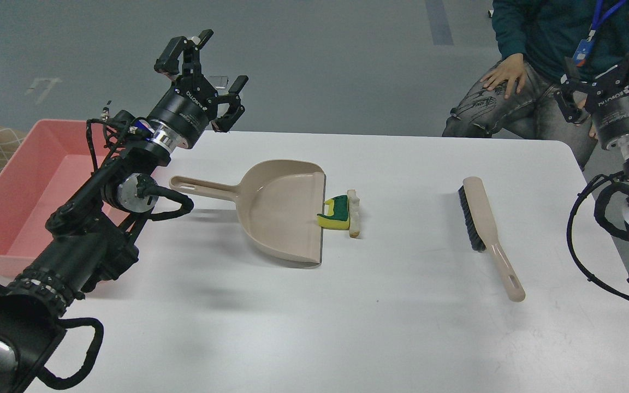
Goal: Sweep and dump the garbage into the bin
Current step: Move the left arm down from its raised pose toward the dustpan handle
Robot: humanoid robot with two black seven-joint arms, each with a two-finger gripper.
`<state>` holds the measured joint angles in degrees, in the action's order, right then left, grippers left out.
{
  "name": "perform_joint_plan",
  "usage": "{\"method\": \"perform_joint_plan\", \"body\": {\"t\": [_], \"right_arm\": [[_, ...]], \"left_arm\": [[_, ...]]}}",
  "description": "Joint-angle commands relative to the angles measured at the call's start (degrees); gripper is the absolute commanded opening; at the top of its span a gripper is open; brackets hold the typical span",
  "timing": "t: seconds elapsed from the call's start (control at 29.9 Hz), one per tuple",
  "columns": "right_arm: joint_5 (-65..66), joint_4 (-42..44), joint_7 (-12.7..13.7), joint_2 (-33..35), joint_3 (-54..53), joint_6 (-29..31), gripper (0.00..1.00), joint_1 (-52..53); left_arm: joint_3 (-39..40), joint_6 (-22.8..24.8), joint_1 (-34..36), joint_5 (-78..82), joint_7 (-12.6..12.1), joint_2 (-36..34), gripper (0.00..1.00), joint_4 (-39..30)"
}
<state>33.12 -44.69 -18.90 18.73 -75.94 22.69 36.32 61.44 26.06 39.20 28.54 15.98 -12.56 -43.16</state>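
With both claws empty, the left claw [205, 82] spread and the right claw [601, 82] apparently spread too, grasping the brush [484, 229] low on its handle looks wise for pushing the garbage [342, 214], lying at the dustpan [282, 210] lip mid-surface, inward before tipping into the bin [25, 185] at left.

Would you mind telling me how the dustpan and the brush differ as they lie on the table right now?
The dustpan is a wide scoop; the brush is a narrow stick with black bristles along one side. The dustpan's handle points left toward the bin; the brush's handle points toward the near edge. The sponge piece and strip lie at the dustpan's mouth; nothing lies near the brush. Both are beige, rest on the table, and are untouched.
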Motion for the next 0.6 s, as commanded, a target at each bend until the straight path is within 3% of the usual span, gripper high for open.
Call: {"method": "perform_joint_plan", "body": {"t": [0.0,0.57], "right_arm": [[0.0,0.4,0.2,0.1,0.0,-0.2,1.00,0.3],[0.0,0.3,-0.2,-0.4,0.1,0.3,1.00,-0.5]], "left_arm": [[0.1,-0.5,1.1,-0.2,0.0,0.2,0.98,0.4],[0.1,-4.3,1.2,-0.2,0.8,2.3,0.98,-0.5]]}}
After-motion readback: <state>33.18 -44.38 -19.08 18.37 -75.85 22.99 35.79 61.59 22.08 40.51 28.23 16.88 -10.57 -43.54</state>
